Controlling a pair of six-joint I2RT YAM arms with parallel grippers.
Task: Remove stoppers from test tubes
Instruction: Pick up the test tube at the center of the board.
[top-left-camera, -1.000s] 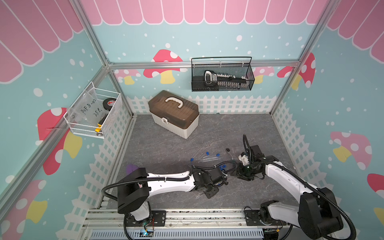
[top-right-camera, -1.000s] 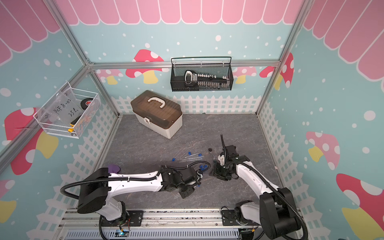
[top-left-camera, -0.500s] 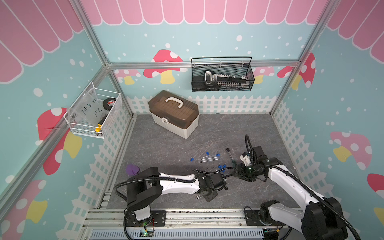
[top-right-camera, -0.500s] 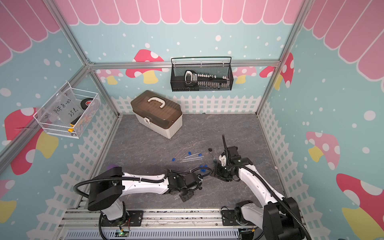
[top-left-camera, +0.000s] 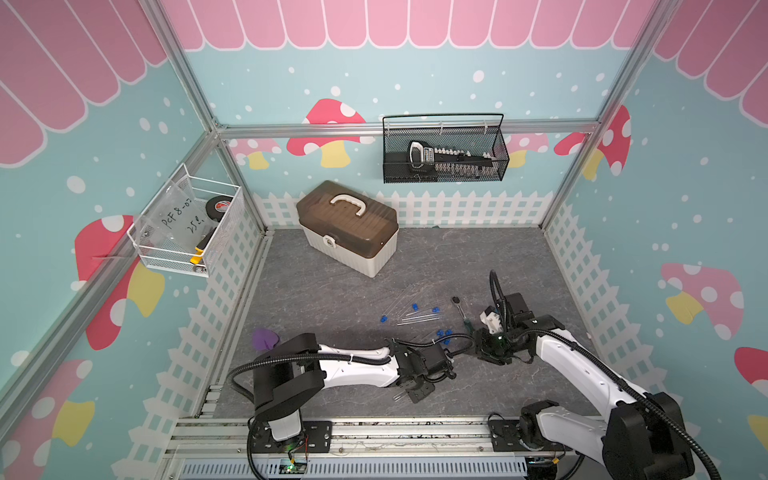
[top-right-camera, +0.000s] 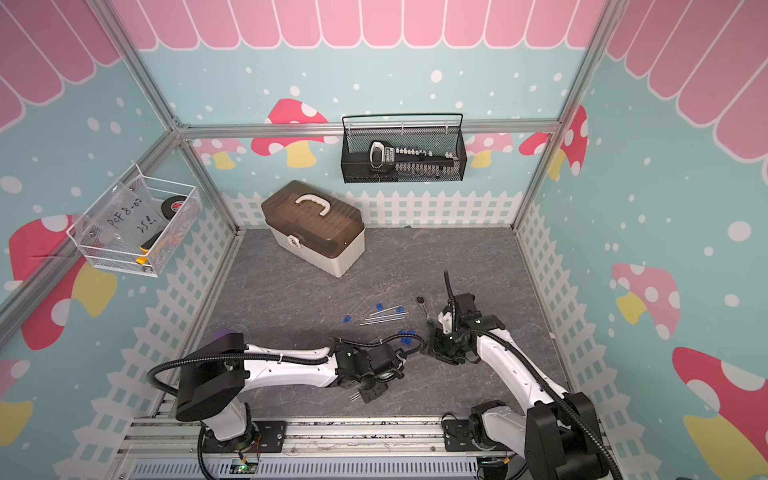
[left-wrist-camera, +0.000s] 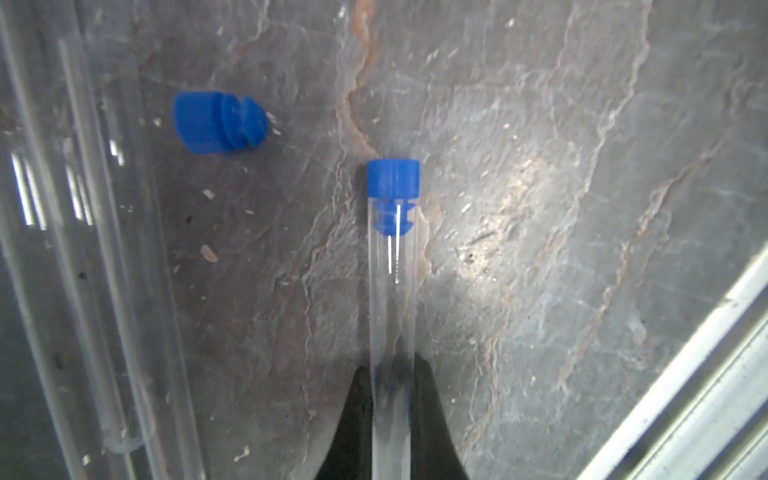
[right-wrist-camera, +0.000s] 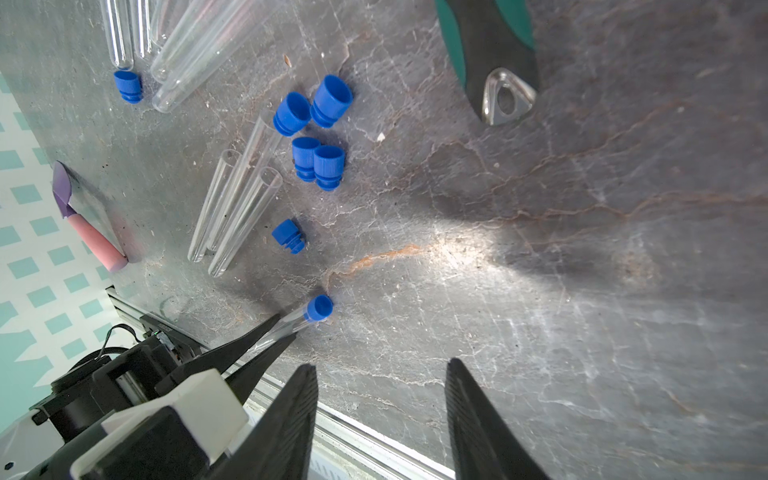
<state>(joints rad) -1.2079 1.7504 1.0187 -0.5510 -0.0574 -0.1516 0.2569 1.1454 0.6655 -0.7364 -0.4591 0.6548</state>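
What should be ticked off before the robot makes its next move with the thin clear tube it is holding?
1. Grip: left fingers shut on the thin clear test tube: ok.
2. Target: bright-blue plug-shaped stopper seated in that tube's mouth, ready to pull: ok.
3. Puller: right fingers open and empty: ok.
4. Alignment: stopper inside the gap between the right fingers: not ok, it sits outside the gap.
5. Clutter: loose blue stoppers and empty clear tubes apart from the held tube: ok.
6. Hold firm enough not to slip during the pull: cannot tell.
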